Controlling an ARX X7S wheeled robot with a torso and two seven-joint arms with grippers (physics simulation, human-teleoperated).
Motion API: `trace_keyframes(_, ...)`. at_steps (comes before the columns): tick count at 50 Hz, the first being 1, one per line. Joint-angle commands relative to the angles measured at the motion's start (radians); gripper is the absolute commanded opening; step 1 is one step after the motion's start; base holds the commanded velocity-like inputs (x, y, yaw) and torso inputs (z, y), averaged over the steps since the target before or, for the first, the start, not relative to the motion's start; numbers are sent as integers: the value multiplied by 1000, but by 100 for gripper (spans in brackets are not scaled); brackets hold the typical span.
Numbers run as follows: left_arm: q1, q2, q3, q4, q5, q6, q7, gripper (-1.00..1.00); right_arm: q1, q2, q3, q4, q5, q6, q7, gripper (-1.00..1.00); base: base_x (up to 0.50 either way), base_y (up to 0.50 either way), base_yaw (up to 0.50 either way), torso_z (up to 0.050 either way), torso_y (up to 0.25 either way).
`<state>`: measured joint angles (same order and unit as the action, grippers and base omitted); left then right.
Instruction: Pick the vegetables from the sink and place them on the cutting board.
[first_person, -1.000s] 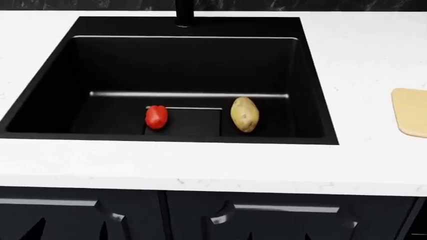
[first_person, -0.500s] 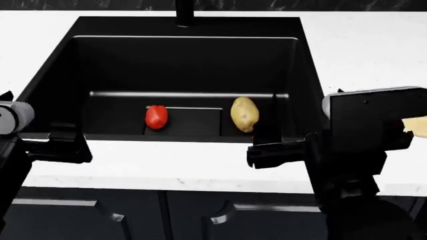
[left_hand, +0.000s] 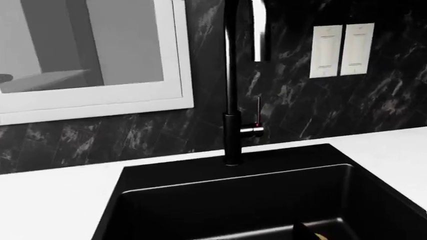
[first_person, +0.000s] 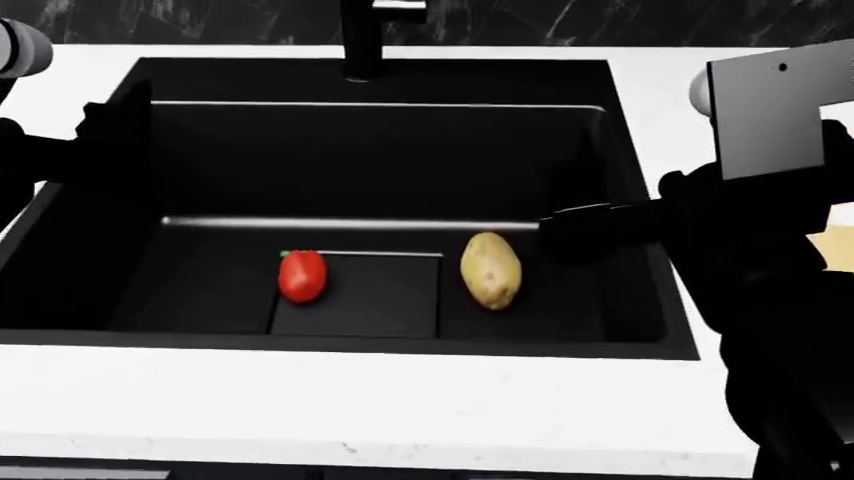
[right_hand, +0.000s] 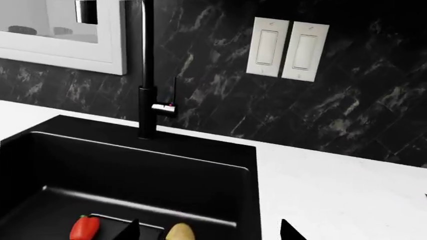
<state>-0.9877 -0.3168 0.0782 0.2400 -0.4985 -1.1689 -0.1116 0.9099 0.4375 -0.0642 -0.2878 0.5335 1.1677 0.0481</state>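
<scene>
While pepper (first_person: 303, 275) and potato (first_person: 491, 270) lie unmoved, both arms rose; tool spread unreadable.

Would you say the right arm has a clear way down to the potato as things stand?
Probably yes. The right gripper hangs over the sink's right side, just above and beside the potato. Nothing lies between them. The pepper sits apart, across the drain panel.

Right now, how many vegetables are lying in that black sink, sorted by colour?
Red: 1, the bell pepper
Yellow-brown: 1, the potato
Total: 2, both on the floor of the sink, apart from each other.
</scene>
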Motion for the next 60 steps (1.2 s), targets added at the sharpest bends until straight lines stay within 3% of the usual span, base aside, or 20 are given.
trace_keyframes(1,-17,-22,19,-43,2,-13,11,100,16,8,-15,26,5,16,-7,100,500,0,0,0,0)
trace_keyframes(23,35,-38,13,-47,-1,21,12,100,-26,14,-16,-21,24,43,11,100,500,0,0,0,1)
trace_keyframes(47,74,-53,12,-1,-29,-10,10,100,-26,18,-3,-128,86,189,52,100,495,0,0,0,1)
trace_keyframes(54,90,-49,9,28,-44,-31,2,100,-49,-66,10,-193,197,391,86,100,20,0,0,0,2)
trace_keyframes(60,110,-56,6,50,-53,-40,0,100,-114,13,-9,-187,636,399,407,100,0,0,0,0,0)
